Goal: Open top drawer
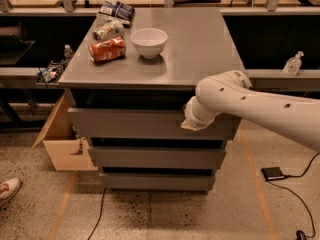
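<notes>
Though the claw (191,123) sits centre-frame at the upper edge of the top drawer (130,124), just under the surface (200,49), its opening can't be told; handleless front, hold may slip mid-pull.

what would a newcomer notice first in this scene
The big white robot arm reaching in from the right catches the eye first, with its gripper at the upper right edge of the grey top drawer. Next come the white bowl and the red can lying on its side, both toward the back left of the cabinet top.
</notes>
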`<state>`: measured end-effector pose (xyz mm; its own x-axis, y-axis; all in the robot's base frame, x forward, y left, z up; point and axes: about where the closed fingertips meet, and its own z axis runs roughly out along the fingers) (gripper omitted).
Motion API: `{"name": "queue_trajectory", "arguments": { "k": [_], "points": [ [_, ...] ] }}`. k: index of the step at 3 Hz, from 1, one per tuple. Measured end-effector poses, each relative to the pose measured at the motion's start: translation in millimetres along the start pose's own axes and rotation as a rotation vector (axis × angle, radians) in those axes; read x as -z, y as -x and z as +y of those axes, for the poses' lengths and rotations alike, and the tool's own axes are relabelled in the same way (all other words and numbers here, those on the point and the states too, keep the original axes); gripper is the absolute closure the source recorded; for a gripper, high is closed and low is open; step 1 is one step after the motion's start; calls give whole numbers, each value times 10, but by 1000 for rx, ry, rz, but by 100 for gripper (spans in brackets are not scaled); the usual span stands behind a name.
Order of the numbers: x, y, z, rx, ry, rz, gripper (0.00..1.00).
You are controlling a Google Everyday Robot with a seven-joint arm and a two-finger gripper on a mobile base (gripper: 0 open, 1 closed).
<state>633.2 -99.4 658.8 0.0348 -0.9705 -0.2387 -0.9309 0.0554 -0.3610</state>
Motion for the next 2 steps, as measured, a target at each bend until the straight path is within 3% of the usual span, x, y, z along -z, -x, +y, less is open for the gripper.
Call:
{"name": "queue_trajectory", "arguments": {
  "k": [2],
  "points": [
    [46,0,90,5,-2,6,100]
  ]
}}
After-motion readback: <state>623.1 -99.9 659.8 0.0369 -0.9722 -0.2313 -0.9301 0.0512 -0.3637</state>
